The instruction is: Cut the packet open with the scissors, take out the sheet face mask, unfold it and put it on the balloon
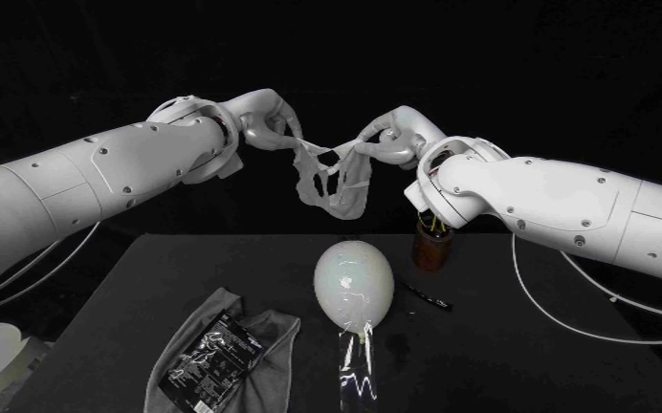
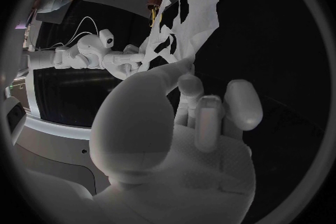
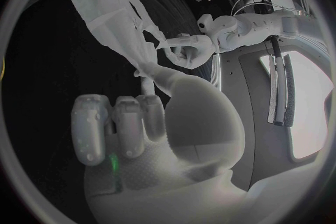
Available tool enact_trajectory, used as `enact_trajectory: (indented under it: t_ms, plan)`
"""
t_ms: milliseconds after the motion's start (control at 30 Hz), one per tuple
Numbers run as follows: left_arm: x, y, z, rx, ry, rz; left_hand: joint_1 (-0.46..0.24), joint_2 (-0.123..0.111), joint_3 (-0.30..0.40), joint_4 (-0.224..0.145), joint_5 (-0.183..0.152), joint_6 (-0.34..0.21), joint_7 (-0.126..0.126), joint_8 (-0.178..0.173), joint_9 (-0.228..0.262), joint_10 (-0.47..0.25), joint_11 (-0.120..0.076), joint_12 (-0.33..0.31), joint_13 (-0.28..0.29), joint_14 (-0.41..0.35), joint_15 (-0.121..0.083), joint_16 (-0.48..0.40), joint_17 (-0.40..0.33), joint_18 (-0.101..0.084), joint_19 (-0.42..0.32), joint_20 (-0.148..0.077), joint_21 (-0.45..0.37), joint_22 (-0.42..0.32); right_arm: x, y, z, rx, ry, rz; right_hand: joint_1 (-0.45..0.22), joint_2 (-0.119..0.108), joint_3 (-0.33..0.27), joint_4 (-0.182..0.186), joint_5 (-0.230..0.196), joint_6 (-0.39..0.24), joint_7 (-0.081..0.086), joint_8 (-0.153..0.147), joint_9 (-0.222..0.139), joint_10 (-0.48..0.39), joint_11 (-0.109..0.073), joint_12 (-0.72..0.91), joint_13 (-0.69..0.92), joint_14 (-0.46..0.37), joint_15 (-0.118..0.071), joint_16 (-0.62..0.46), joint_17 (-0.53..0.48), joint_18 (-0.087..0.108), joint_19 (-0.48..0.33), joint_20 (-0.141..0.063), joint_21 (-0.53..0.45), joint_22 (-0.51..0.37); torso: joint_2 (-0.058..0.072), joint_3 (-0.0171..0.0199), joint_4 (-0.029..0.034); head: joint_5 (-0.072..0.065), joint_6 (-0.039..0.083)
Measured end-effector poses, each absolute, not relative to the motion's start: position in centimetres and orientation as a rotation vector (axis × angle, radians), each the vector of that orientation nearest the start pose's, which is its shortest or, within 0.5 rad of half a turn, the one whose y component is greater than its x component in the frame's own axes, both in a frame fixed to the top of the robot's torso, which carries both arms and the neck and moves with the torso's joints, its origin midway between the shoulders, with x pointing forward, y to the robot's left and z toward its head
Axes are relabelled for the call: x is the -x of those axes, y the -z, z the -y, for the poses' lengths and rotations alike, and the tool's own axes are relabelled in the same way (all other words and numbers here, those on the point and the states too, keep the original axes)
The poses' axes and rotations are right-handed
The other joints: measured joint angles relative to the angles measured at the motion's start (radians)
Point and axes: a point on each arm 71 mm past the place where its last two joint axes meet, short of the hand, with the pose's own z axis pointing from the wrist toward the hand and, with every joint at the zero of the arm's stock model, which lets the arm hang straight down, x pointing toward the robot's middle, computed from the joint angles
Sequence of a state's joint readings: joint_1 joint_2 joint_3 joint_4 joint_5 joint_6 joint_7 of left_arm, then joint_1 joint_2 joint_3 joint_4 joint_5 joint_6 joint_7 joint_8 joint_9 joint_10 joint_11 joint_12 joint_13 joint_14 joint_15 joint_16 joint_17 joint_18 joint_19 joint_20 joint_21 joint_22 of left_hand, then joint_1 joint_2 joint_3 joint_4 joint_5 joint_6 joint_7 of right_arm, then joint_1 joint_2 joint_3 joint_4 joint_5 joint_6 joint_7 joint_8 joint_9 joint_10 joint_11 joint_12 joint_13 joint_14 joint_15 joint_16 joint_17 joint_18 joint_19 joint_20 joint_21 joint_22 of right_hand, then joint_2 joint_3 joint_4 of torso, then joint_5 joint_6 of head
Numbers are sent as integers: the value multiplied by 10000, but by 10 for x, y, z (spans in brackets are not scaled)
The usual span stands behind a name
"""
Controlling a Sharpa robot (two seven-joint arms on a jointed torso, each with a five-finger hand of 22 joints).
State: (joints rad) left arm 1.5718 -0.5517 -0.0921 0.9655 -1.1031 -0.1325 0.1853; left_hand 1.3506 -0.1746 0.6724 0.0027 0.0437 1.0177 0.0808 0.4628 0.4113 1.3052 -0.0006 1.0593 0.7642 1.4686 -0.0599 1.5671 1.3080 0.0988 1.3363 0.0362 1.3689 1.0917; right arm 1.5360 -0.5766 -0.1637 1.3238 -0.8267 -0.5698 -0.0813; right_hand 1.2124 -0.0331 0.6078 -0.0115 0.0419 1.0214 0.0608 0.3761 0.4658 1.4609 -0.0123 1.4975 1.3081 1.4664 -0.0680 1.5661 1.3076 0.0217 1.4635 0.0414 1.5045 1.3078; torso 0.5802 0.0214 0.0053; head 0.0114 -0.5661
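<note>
The white sheet mask [image 1: 331,176] hangs spread in the air between my two hands, well above the table. My left hand [image 1: 271,126] pinches its left edge and my right hand [image 1: 390,141] pinches its right edge. The left wrist view shows the mask [image 2: 181,17] unfolded, with its eye and mouth holes, held at my left hand [image 2: 189,117]. The mask [image 3: 115,17] hangs from my right hand [image 3: 150,117] in the right wrist view. Below the mask, the white balloon [image 1: 355,281] stands on a clear base [image 1: 358,360]. The cut packet [image 1: 209,354] lies at the table's front left.
A grey cloth [image 1: 262,360] lies under the packet. An amber bottle [image 1: 433,246] stands right of the balloon, below my right arm. A dark slim tool [image 1: 427,298] lies on the table [image 1: 524,356] beside it.
</note>
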Motion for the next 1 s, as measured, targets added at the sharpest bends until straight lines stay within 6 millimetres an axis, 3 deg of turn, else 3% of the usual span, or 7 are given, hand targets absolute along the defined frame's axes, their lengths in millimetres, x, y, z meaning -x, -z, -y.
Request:
enact_trajectory:
  t_ms: [333, 567, 800, 1000]
  plan:
    - [-614, 14, -214, -751, 7303, -14746, -1, -1, -1, -1, 21, -2, -2, 37, 0, 1, -1, 0, 0, 2, 3, -2, 0, -1, 0, 0, 0, -2, -545, 57, 123, -3349, -9323, -14359, -1, -1, -9, -9, 42, 3, -5, 78, 0, 0, 0, -2, -8, -1, 1, 12, 6, 0, -16, 16, 62, -4, 0, 7, -1, -18, -28]
    - [-617, 17, -220, -597, 7131, -14682, -2, -2, -2, -1, 21, -4, -4, 37, 0, 11, -11, 0, -1, 15, 15, -3, 0, -1, 0, 0, 0, -4, -541, 65, 107, -4029, -9959, -14939, -2, -2, -10, -10, 43, 6, -13, 95, 0, 0, 0, -19, -3, -2, 2, 12, 6, -1, -17, 16, 64, 0, -9, -2, 11, -31, 41]
    - [-618, 19, -224, -539, 7072, -14663, -36, -36, -3, -1, 21, -19, -19, 36, 0, 12, -11, 0, -2, 16, 16, -25, 0, 0, 0, 0, 0, -4, -532, 77, 91, -4759, -10620, -15527, -2, -2, 27, 27, 42, -10, -28, 103, 0, 0, 0, -40, 0, -2, 2, 6, -3, 0, -18, 17, 63, 4, -8, -13, 22, 80, 73]
    - [-617, 20, -227, -533, 7070, -14671, -37, -37, -4, -1, 21, -20, -20, 35, 0, 12, -12, 0, -3, 16, 16, -29, 0, 0, 0, 0, 0, -4, -531, 81, 90, -5377, -10805, -15541, -3, -3, 34, 34, 39, -14, -28, 106, 0, 0, 0, -41, 0, -3, 3, 3, -2, 0, -19, 18, 58, 3, -7, -17, 44, 151, 83]
